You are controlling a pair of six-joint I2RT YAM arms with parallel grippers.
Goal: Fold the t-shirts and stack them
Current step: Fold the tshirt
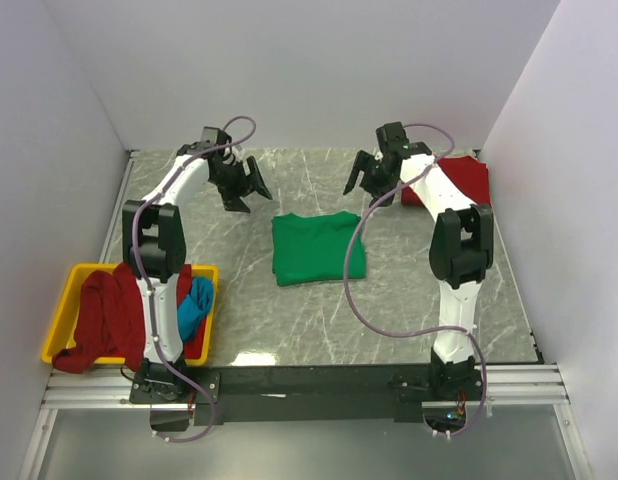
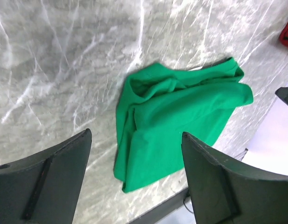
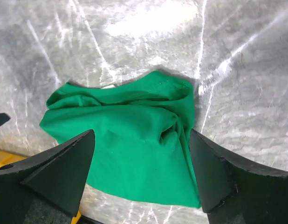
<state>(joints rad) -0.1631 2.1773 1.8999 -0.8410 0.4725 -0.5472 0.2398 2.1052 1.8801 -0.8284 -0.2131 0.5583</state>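
Note:
A bright green t-shirt [image 1: 317,247] lies folded into a rough square on the marble table's middle; it also shows in the left wrist view [image 2: 181,116] and the right wrist view [image 3: 134,144]. My left gripper [image 1: 246,189] hangs open and empty above the table, behind and left of it. My right gripper [image 1: 369,184] hangs open and empty behind and right of it. A red t-shirt [image 1: 459,180] lies folded at the back right. A dark red t-shirt [image 1: 107,315] and a blue one [image 1: 194,305] lie heaped in the bin.
A yellow plastic bin [image 1: 64,300] sits at the table's front left beside the left arm. White walls close in the table on three sides. A black rail [image 1: 309,380] runs along the front edge.

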